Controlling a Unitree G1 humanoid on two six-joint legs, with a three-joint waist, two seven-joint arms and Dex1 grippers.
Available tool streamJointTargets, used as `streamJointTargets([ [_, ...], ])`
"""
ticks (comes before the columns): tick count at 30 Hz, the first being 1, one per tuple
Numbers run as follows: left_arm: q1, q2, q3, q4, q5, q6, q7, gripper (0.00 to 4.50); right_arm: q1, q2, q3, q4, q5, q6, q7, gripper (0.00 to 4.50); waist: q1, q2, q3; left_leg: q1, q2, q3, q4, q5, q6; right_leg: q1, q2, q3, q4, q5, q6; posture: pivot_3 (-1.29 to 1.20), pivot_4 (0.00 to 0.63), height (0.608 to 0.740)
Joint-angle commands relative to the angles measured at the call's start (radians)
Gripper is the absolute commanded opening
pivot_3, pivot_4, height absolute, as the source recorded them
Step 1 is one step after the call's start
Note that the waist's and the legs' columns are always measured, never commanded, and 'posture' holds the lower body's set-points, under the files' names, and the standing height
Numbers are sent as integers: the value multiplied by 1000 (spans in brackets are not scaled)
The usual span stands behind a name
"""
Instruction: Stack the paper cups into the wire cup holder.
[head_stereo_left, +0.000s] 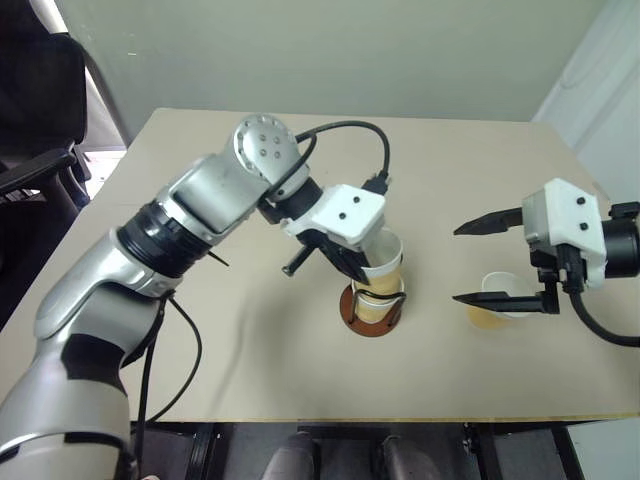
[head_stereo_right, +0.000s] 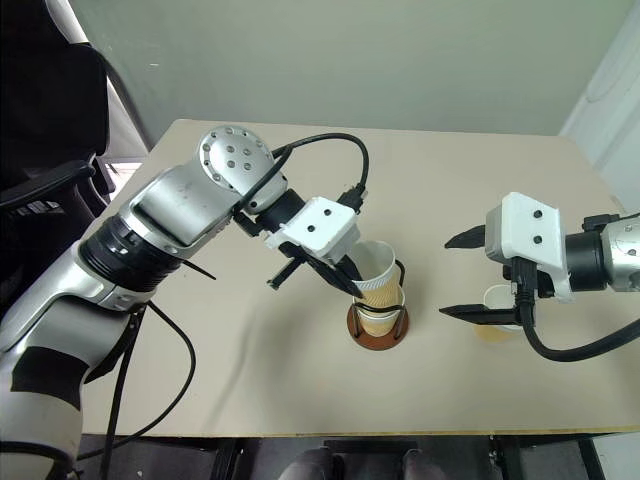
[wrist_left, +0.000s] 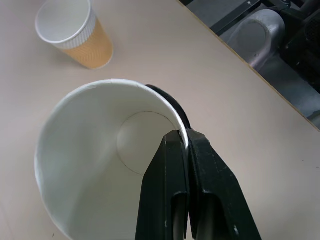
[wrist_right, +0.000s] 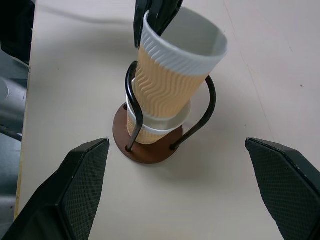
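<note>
The left gripper (wrist_left: 187, 142) is pinched onto the rim of a paper cup (wrist_right: 172, 65), one finger inside the white wall and one outside. That second cup sits tilted, its bottom partly nested in the first cup (wrist_right: 157, 127), which already stands inside the wire cup holder (head_stereo_left: 372, 308) near the middle of the table (head_stereo_left: 250, 370). It looks to me not fully seated yet: it leans against the black wire loops rather than standing straight.

Off to the side, the right gripper (head_stereo_left: 492, 262) hangs with its fingers spread wide and holding nothing. Just below it, the third cup (head_stereo_left: 497, 300) stands upright on the table, well apart from the holder.

So I judge one cup is in, the second is going in, and the third is untouched.
</note>
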Motion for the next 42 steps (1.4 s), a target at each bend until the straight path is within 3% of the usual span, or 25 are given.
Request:
streamJointTargets([
  [1,-6,-2,39,-5,2,-14,-41,1251,-5,-20,-35,-7,10,-10,2,4500,0,0,0,0,0,0,0,0,0,0,0,0,0,0,0,0,150,740],
  [7,-9,-14,58,16,11,-19,-41,3360,-7,-21,-31,-3,8,-11,1,4500,0,0,0,0,0,0,2,0,0,0,0,0,1,0,0,0,150,740],
  [10,-16,-52,127,42,4,33,-25,4381,1,-23,-25,2,-10,-19,-5,4500,2,0,0,-1,0,0,4,0,1,0,0,0,1,1,1,0,150,740],
  [11,-18,-65,159,46,-13,71,-9,4470,11,-29,-20,6,-29,-25,-8,4500,2,0,0,-2,0,0,5,-1,1,0,0,0,1,1,1,0,150,740],
  [25,104,4,490,-150,-218,440,64,4470,233,-136,5,82,-250,-191,32,4500,3,0,0,-3,-1,0,9,-1,2,0,0,0,1,2,3,0,150,740],
  [42,202,106,584,-220,-215,497,162,4470,283,-120,147,260,-457,-395,87,4500,2,0,0,-1,-1,0,9,-1,2,1,0,0,2,2,3,0,150,740],
])
